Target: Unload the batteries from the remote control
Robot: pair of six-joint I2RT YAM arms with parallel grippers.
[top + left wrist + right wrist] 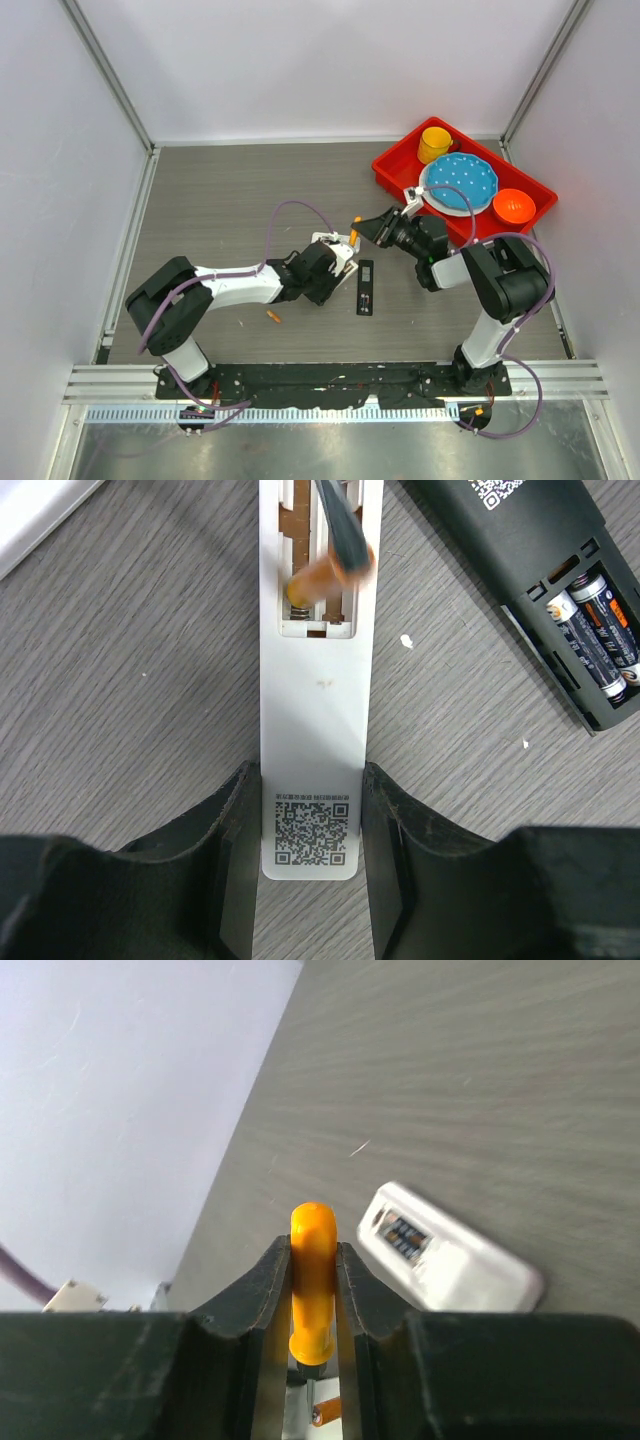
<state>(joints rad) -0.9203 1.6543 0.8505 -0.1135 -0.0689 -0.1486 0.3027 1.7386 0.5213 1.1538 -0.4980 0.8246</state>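
On grey table (120,680), white remote (318,730) (compartment open) holds one orange battery (315,581).

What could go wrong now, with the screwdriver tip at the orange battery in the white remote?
1. The screwdriver tip sits against the orange battery; it may slip off and scratch the white remote.
2. The battery, if levered free, may spring out and roll away across the table.
3. The left end effector grips only the end of the remote away from the compartment, so the remote might twist under prying.
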